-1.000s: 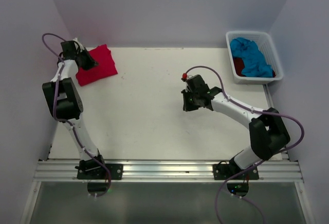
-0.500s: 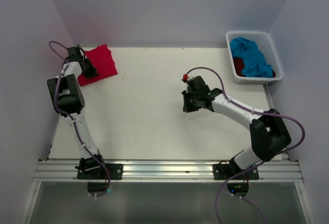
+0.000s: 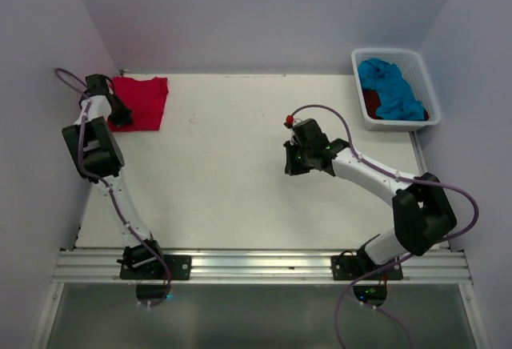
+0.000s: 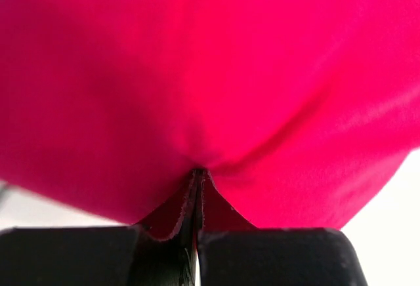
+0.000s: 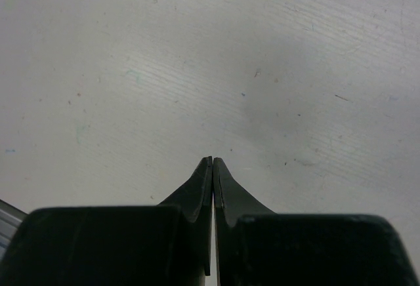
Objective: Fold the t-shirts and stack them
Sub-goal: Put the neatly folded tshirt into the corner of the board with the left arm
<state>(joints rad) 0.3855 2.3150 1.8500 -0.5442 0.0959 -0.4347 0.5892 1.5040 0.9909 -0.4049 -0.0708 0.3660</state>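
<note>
Top camera looks down from above and behind the bases over the whole table. Left wrist camera sits tight against the red shirt at 10 o'clock. Right wrist camera faces bare table near centre, close. The top view takes in both spots.

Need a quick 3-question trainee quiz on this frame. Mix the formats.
1. Fill in: the turquoise t-shirt lies in the white ____.
2. The left end effector is shut on: A) red-pink t-shirt B) turquoise t-shirt C) nothing.
3. True or false: the right end effector holds cloth.
Key: 1 basket; 2 A; 3 false, it is shut over bare table.
</note>
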